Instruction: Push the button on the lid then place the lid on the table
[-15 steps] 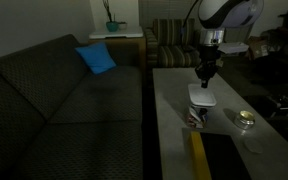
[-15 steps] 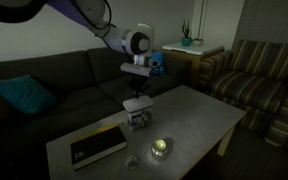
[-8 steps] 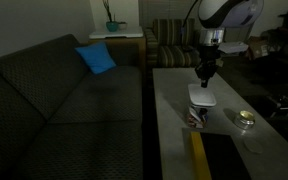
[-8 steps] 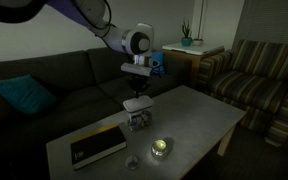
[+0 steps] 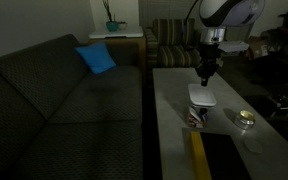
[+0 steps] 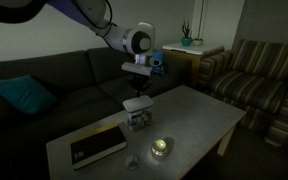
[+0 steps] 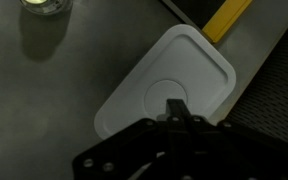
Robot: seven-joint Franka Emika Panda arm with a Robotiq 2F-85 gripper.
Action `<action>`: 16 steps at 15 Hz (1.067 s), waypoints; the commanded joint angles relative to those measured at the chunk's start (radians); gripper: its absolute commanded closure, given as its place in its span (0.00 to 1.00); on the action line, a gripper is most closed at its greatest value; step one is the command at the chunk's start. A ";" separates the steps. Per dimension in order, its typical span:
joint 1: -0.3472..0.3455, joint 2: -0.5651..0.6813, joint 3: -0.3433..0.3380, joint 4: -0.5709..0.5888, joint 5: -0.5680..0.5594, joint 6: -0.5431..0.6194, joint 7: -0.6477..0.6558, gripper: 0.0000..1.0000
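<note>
Pointing at lid ctr; tool pinched closed

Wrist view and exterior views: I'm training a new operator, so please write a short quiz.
1. True or false: the lid lies flat on the table.
2. Which stands near the patterned container? A) round tin B) apple C) shoe
3. Fill in: the tool above the lid has jaws ___.
Key: 1 false, it caps the container; 2 A; 3 shut.
</note>
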 commanded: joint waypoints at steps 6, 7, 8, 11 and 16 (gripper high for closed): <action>-0.018 0.003 0.016 -0.073 0.051 -0.004 0.095 1.00; -0.018 0.003 0.016 -0.082 0.056 -0.005 0.109 1.00; -0.020 0.003 0.017 -0.085 0.062 -0.006 0.121 1.00; -0.025 0.004 0.022 -0.084 0.086 0.018 0.161 1.00; -0.021 0.003 0.011 -0.083 0.100 0.042 0.217 1.00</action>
